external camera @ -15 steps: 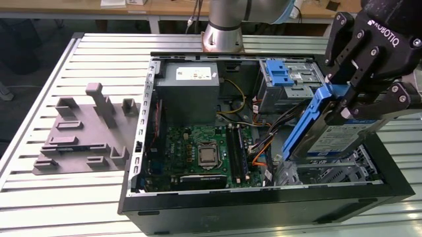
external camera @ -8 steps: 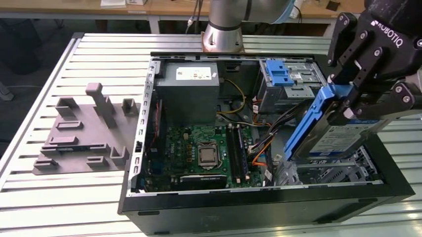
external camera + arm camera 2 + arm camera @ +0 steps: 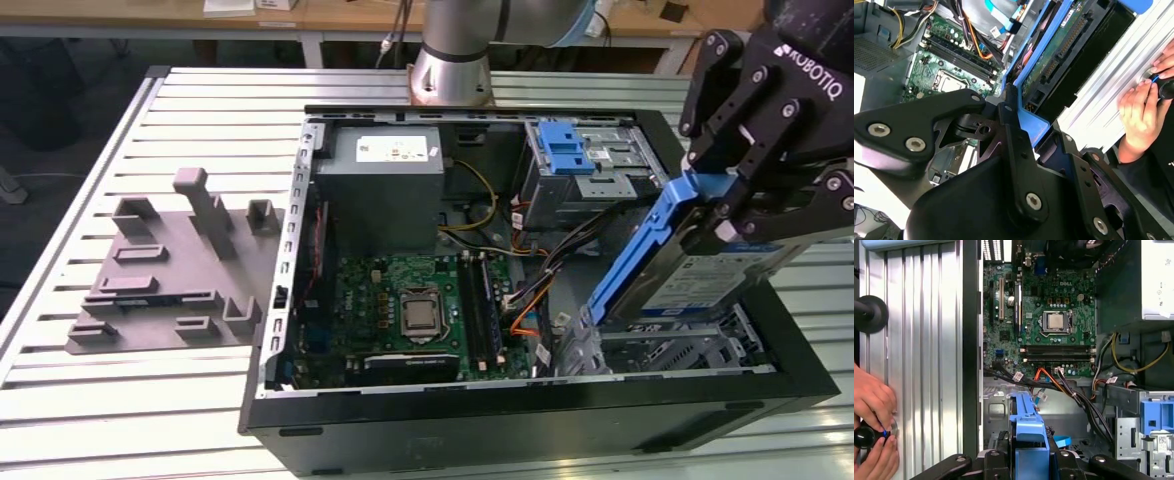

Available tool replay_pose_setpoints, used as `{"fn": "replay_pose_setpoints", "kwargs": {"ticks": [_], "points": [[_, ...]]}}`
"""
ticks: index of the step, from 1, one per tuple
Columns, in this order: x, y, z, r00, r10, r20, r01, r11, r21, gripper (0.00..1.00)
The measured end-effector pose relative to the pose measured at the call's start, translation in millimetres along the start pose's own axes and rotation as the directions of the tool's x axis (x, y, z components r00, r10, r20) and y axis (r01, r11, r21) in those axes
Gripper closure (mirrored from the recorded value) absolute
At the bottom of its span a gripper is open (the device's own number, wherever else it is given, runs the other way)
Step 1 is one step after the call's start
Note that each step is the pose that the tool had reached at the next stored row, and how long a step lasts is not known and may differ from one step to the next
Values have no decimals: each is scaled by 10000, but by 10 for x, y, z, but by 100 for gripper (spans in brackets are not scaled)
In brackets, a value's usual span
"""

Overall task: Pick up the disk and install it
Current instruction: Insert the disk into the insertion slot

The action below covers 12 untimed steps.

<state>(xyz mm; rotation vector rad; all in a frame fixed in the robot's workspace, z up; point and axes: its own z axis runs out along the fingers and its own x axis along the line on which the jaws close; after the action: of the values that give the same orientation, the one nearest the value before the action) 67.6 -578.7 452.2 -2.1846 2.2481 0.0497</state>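
Observed end effector point(image 3: 714, 222) clamped on the disk point(image 3: 701, 278), held tilted on edge over the open computer case point(image 3: 534, 405), at 3 o'clock from the motherboard point(image 3: 414, 310) in the exterior view. Noted its lower end near the drive cage point(image 3: 667, 352), not seated. Recorded a person's hands point(image 3: 873, 401) on the ribbed worktop point(image 3: 919, 365) beside the case.

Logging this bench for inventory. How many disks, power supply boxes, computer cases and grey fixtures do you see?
disk: 1
power supply box: 1
computer case: 1
grey fixture: 1
Total: 4
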Motion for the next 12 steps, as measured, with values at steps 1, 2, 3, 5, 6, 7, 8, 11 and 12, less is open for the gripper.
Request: {"fn": "replay_pose_setpoints", "kwargs": {"ticks": [1, 2, 3, 5, 6, 7, 8, 11, 12], "points": [[0, -10, 3, 10000, 0, 0, 0, 10000, 0, 64], [-1, -20, 7, 10000, -2, 1, 2, 10000, 0, 64], [-1, -27, 11, 10000, -2, 1, 2, 10000, 0, 64], [-1, -39, 20, 10000, -3, 0, 3, 10000, 0, 64], [-1, -44, 25, 10000, -3, 0, 3, 10000, 0, 64], [-2, -49, 30, 10000, -3, 1, 3, 10000, 0, 64], [-2, -55, 34, 10000, -3, 1, 3, 10000, 0, 64], [-2, -60, 42, 10000, -2, 0, 2, 10000, 0, 64], [-1, -61, 45, 10000, -2, 1, 2, 10000, 0, 64]]}}
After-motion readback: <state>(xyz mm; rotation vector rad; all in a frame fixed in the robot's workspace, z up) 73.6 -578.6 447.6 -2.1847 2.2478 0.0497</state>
